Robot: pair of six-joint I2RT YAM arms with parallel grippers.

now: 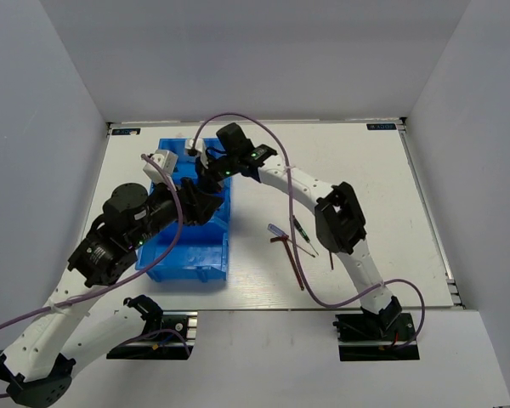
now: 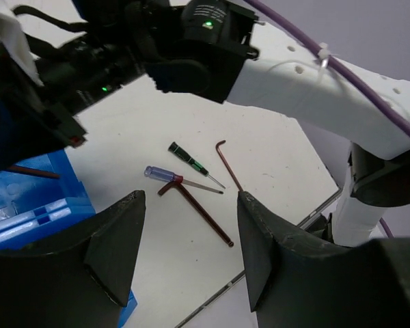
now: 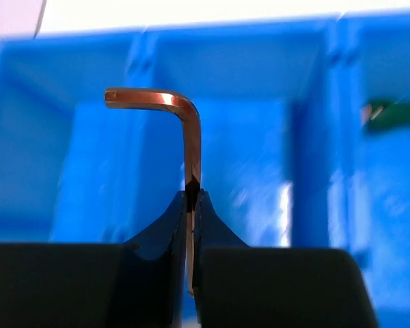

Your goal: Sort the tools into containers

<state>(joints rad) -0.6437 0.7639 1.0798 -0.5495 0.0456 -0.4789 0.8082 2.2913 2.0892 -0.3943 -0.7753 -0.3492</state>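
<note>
One dark reddish-brown hex key (image 3: 191,137) is held by the right gripper (image 3: 191,198). Its jaws are pressed together on the long leg of the key, with no gap to see between them. The short leg of the key bends to the left at the top. This key is in the air over the blue bin (image 3: 314,157), in front of the middle one of three compartments. In the right compartment lies one green tool (image 3: 389,113), blurred and cut by the picture edge, so I cannot tell its kind.

On the tabletop (image 1: 365,187), to the right of the bin, four tools lie near together. They are a longer hex key (image 2: 198,213), a thinner hex key (image 2: 227,160), one blue-handled screwdriver (image 2: 165,173) whose shaft meets the bend of the longer hex key, and one green-and-black screwdriver (image 2: 190,158). The lower end of the thinner hex key is hidden behind a finger (image 2: 273,260) of the left gripper (image 2: 191,198). The jaws of this gripper stand wide apart, holding nothing and touching nothing.

In the top view the two arms cover most of the bin, so what lies inside it is hard to make out there
</note>
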